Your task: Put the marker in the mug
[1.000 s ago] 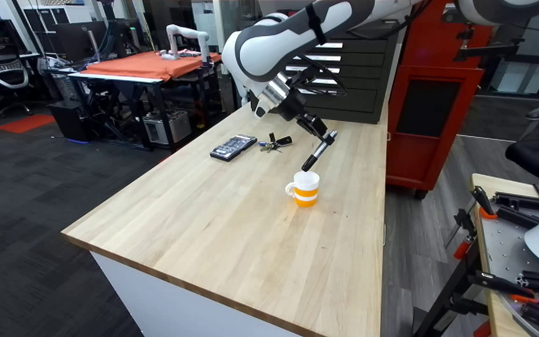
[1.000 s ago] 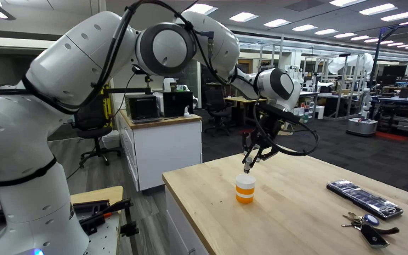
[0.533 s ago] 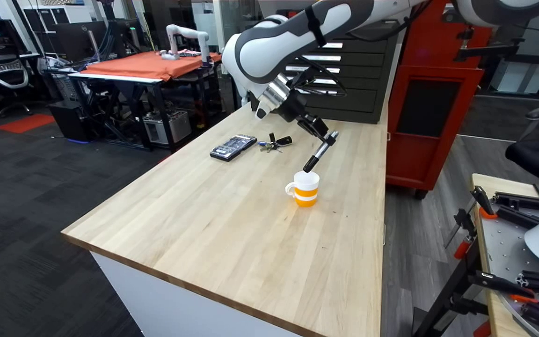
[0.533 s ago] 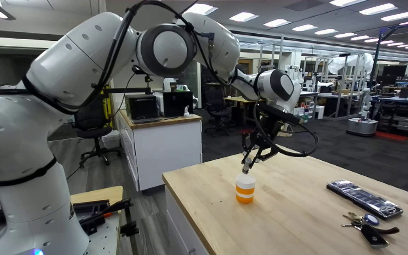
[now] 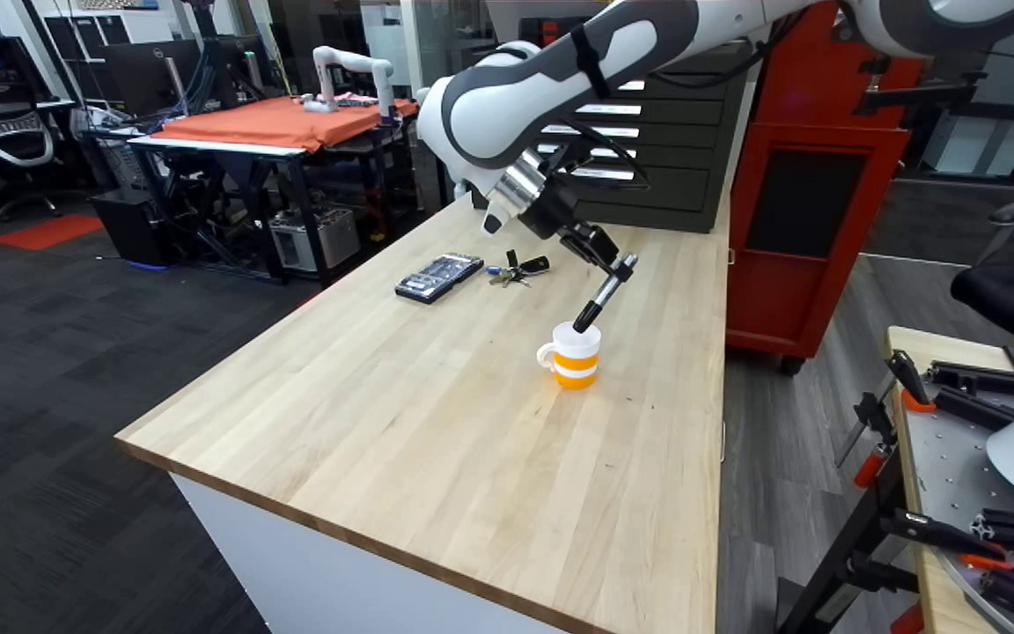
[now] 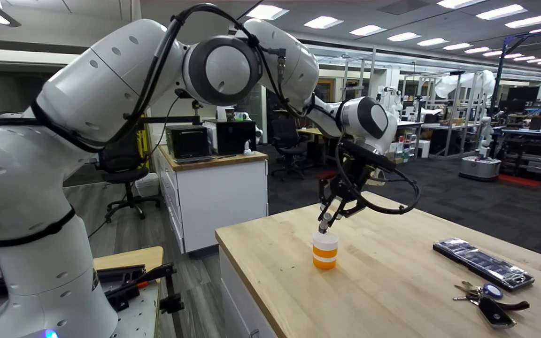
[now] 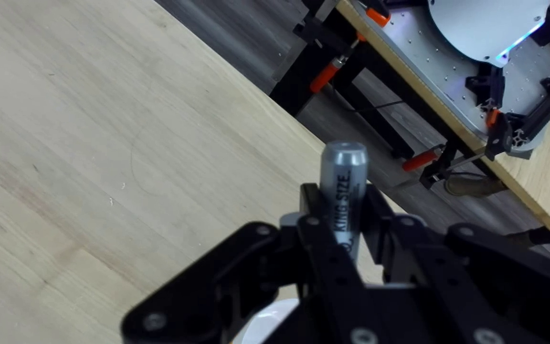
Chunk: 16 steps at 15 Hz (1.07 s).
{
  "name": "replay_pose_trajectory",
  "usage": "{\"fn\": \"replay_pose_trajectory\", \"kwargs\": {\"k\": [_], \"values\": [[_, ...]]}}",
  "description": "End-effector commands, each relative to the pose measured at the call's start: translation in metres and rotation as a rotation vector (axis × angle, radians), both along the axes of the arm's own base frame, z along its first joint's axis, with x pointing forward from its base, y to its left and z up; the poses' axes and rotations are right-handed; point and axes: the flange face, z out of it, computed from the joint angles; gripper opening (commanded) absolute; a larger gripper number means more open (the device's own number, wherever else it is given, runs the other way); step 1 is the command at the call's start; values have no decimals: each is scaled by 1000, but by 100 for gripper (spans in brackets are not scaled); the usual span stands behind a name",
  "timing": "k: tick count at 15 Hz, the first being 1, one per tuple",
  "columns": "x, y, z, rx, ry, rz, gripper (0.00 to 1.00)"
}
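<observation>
In an exterior view I've got a pale wood table [image 5: 437, 414], mug [image 5: 575, 359] standing upright on it, handle at 9 o'clock. Off the mug: keys [image 5: 514, 274] at 11, a flat black case [image 5: 439, 278] at 10, tiny dark specks [image 5: 629, 399] around 4, can't tell what. Dark drawer cabinet [image 5: 674, 154] stands at the table's 12 o'clock end.
</observation>
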Motion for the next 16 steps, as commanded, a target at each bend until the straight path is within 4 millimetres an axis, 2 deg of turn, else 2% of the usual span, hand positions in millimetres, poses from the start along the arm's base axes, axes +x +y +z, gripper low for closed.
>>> {"fn": "replay_pose_trajectory", "kwargs": {"k": [1,7,16], "values": [[0,0,-3,-4,31,11,6],[-1,1,-9,6,38,10,6],[0,13,-25,17,63,42,6]]}}
